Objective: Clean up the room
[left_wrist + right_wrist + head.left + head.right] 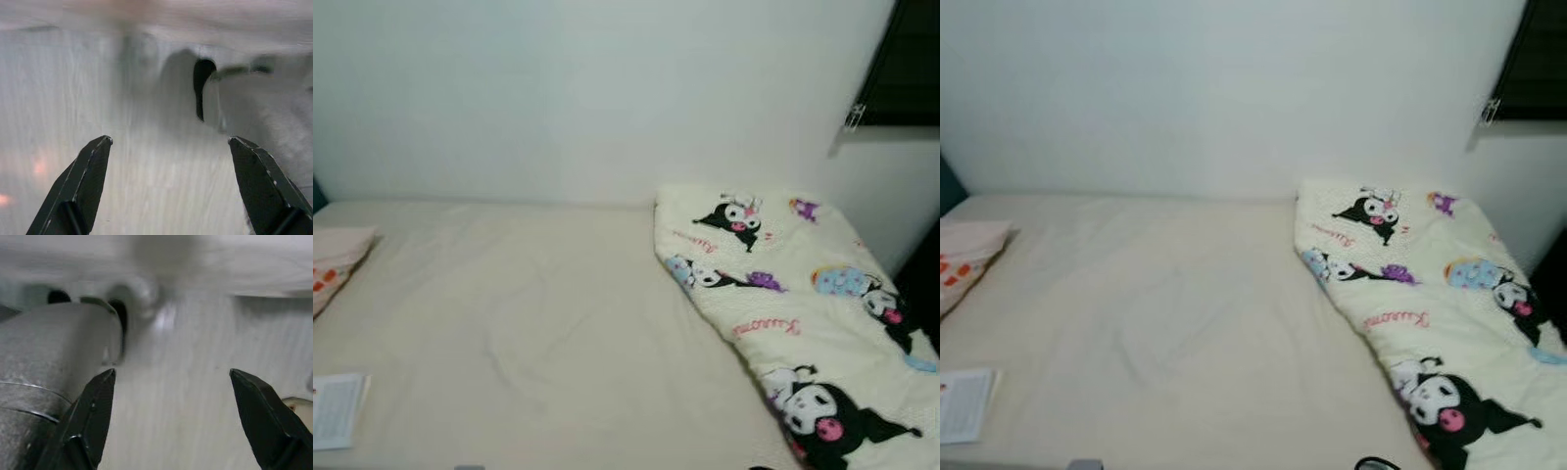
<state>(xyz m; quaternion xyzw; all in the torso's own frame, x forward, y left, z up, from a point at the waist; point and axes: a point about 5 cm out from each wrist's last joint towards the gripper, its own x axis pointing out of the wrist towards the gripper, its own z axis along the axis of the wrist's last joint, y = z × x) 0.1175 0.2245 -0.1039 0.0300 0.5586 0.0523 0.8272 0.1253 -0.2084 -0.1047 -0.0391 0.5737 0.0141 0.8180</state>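
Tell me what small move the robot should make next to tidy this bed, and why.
Probably step closer and reach the right pincer toward the cream cartoon-print quilt, which lies bunched along the right side of the beige bed sheet; both pincers are open, holding nothing.

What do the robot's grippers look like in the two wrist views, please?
The left gripper has two long black fingers that taper to blunt tips, with flat faces and pale worn edges. The right gripper looks the same, its matte black fingers wedge-shaped.
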